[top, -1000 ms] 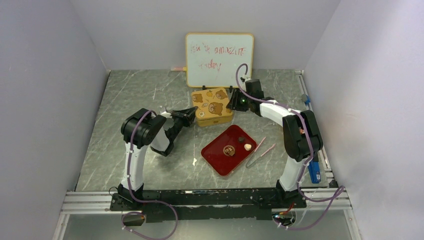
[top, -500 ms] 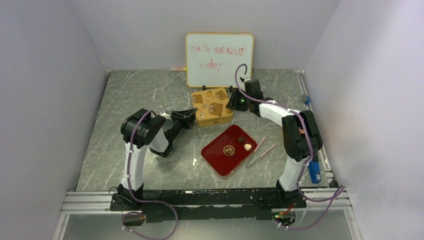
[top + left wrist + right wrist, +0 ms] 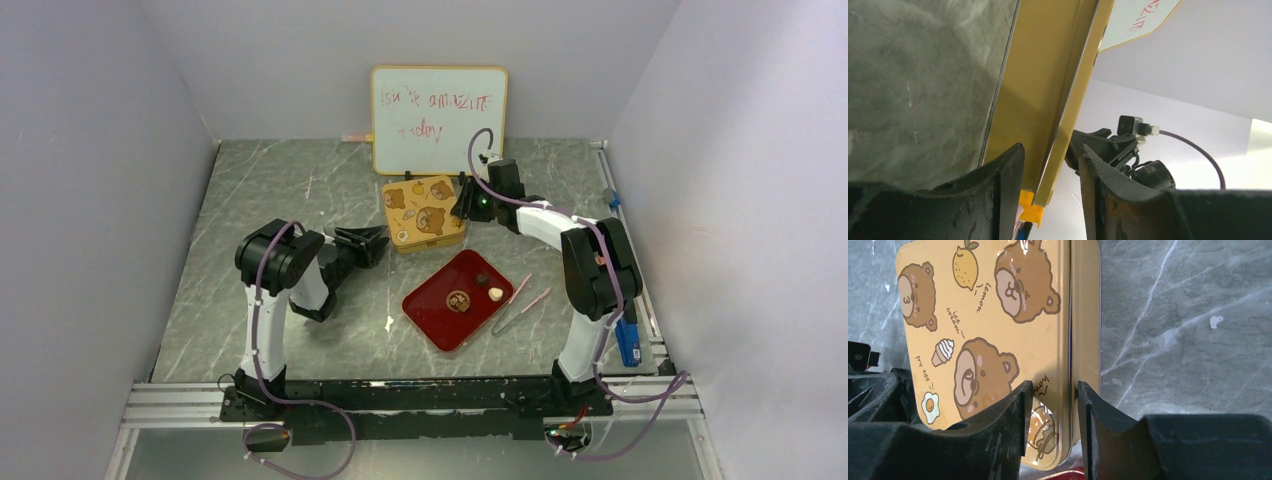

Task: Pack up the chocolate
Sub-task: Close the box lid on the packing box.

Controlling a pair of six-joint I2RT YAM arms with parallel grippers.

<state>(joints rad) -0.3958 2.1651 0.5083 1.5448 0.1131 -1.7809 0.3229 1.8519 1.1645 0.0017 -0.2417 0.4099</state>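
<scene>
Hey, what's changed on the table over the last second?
The left gripper opened and drew back a little from the tin's left edge. The right gripper stayed at the tin's right edge; the tin, tray and chocolates did not move.

3 choc pcs [image 3: 459, 300] — red tray [image 3: 432, 322]

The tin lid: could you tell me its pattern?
Tin lid: brown bears on yellow; right wrist view.
</scene>
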